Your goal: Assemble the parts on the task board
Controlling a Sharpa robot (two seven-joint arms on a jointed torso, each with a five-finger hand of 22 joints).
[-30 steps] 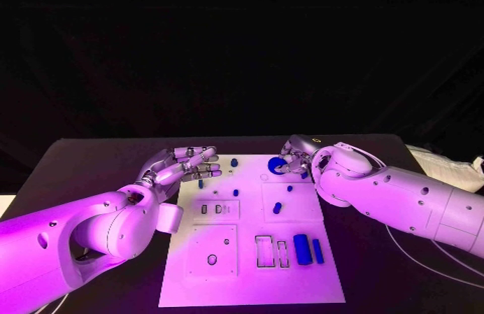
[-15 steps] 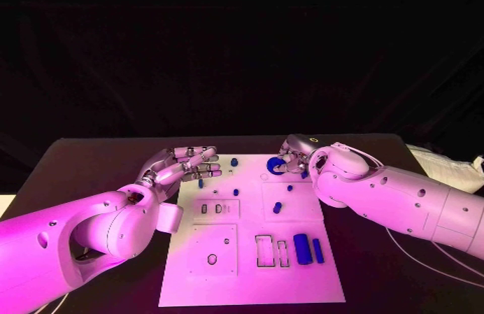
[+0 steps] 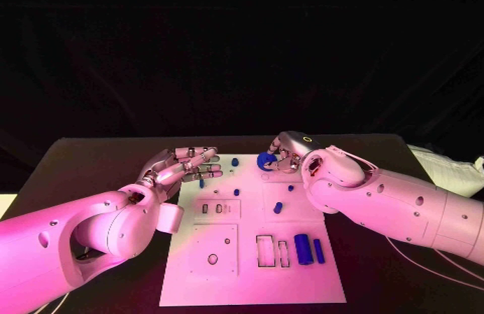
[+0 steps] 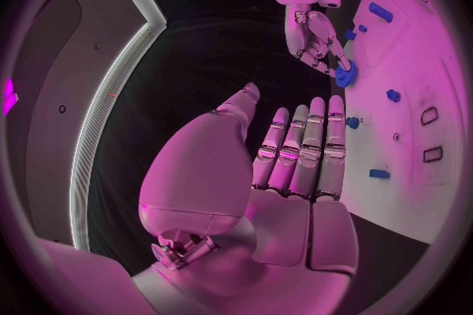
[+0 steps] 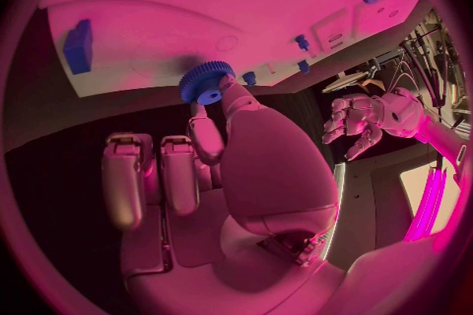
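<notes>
Head view. Task board (image 3: 252, 286), a white plate, lies in the lower middle of the frame on the black table (image 3: 101, 153). Right hand (image 3: 285, 154) sits at the board's upper right corner, pinching a blue gear (image 3: 265, 161) between thumb and a finger, just above the board's top edge. Left hand (image 3: 184, 166) is at the board's upper left edge, fingers extended and slightly apart, holding nothing. Small blue parts on the board: one peg (image 3: 234, 161) near the top edge, another (image 3: 236, 191) below it, a short block (image 3: 276, 207) at centre right, and two long blue cylinders (image 3: 301, 248) side by side at lower right, beside rectangular cut-outs.

Left wrist view. Left hand (image 4: 296, 157) fills the centre, fingers straight, side by side, nothing in the palm. Upper right of the frame: the right hand (image 4: 318, 39) with the blue gear (image 4: 344, 77) at its fingertips, at the board's edge.

Right wrist view. Right hand (image 5: 212, 165) in the centre; the blue gear (image 5: 206, 82) is gripped at the fingertips against the board's edge. Left hand (image 5: 370, 120) at right, fingers loose.
</notes>
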